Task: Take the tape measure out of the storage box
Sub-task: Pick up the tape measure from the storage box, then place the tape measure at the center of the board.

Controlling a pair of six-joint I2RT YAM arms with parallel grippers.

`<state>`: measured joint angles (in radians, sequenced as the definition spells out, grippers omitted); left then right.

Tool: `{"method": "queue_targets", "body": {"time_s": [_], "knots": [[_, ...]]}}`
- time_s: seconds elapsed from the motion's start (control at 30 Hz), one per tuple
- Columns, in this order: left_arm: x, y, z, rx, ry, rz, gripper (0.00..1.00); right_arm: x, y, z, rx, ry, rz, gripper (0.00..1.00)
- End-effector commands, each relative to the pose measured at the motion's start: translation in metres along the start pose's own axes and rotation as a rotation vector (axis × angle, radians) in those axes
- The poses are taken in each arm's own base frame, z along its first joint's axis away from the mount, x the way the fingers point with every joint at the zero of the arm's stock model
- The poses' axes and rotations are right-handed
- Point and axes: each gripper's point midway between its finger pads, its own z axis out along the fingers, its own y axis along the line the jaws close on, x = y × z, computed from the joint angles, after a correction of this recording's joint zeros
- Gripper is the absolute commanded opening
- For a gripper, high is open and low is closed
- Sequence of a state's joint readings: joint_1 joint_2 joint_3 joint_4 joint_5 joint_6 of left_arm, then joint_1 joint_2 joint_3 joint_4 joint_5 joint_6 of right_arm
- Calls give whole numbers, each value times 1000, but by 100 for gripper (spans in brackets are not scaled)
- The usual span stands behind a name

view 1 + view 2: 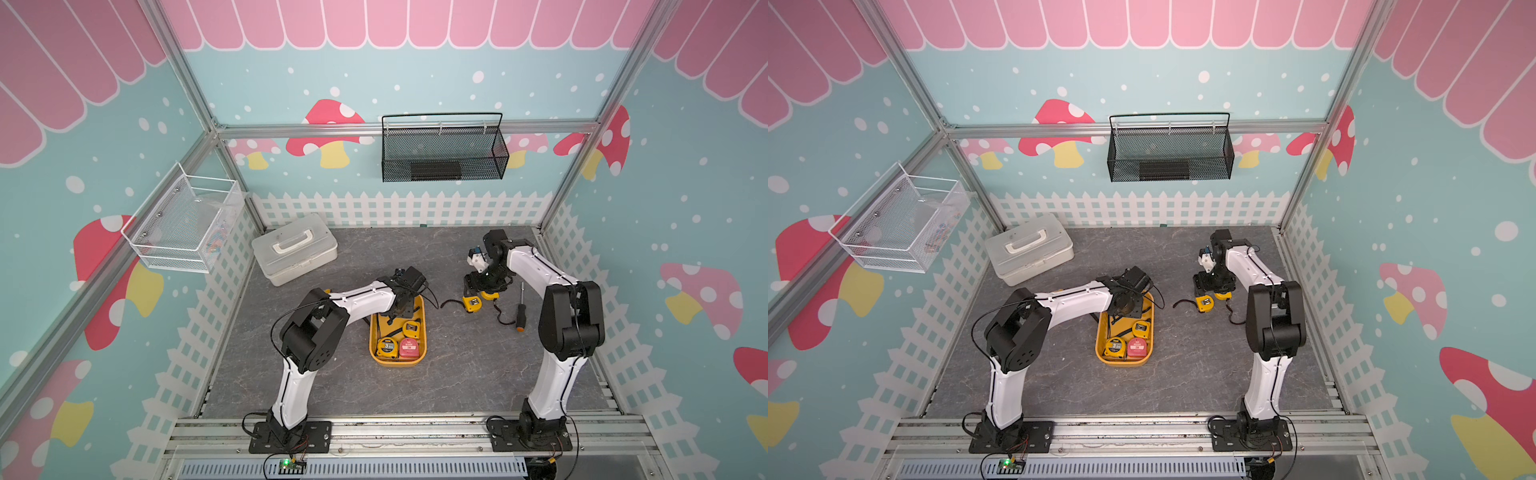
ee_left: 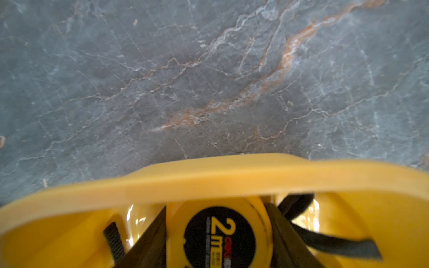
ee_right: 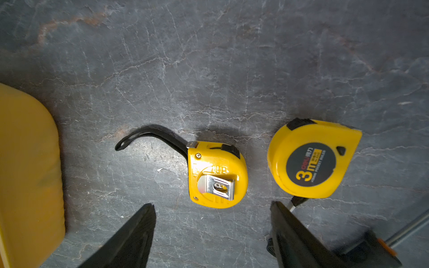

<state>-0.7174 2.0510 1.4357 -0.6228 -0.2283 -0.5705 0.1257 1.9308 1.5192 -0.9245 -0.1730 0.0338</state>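
The yellow-orange storage box lies mid-table in both top views. It holds a yellow 3 m tape measure, a red one and another yellow one. At the box's far end my left gripper reaches down inside the rim and is shut on a yellow 2 m tape measure. Black straps lie beside it. My right gripper hovers open over the table, right of the box, with nothing between its fingers.
Two yellow tape measures lie on the table under the right gripper, beside a screwdriver. A white-grey lidded case stands at the back left. A black mesh basket and a white one hang on the walls.
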Motion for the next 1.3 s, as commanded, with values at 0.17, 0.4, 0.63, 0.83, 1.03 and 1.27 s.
{"method": "queue_targets", "body": {"time_s": [0.17, 0.4, 0.63, 0.83, 1.03, 1.27], "knots": [[-22, 4, -48, 31, -113, 14, 53, 5, 1, 4, 4, 36, -8, 79], [-44, 4, -95, 90, -209, 24, 54, 5, 1, 6, -1, 39, -4, 79], [-72, 39, -122, 68, -273, -18, 54, 7, 1, 7, -4, 43, 0, 79], [-88, 101, -129, 3, -293, -83, 54, 7, 2, 7, -4, 45, 9, 79], [-93, 146, -105, -45, -240, -119, 54, 6, 4, 11, -8, 52, 17, 79], [-84, 170, -55, -88, -136, -149, 54, 4, 6, 12, -11, 53, 15, 79]]}}
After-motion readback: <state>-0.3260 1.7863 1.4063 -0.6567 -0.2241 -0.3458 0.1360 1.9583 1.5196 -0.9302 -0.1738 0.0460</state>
